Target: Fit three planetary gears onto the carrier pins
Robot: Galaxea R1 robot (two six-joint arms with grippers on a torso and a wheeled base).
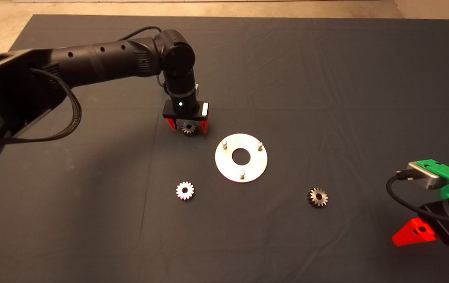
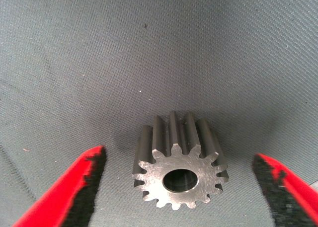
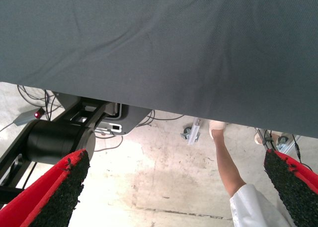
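Observation:
A flat silver disc (image 1: 248,169) with a central hole lies mid-mat, with three bare carrier pins (image 1: 225,143) upright on it. My left gripper (image 1: 188,127) is open and straddles one small grey planetary gear (image 1: 189,128) that stands on the mat just left of the disc. In the left wrist view that gear (image 2: 180,168) sits between my spread fingers (image 2: 79,187), touching neither. A second gear (image 1: 185,190) lies below and left of the disc, a third gear (image 1: 317,197) below and right. My right gripper (image 1: 413,232) is open and parked at the lower right edge.
The dark mat (image 1: 326,78) covers the table. The right wrist view shows the mat's edge (image 3: 149,103), the floor with cables and a black machine base (image 3: 54,140), and a person's leg (image 3: 226,157).

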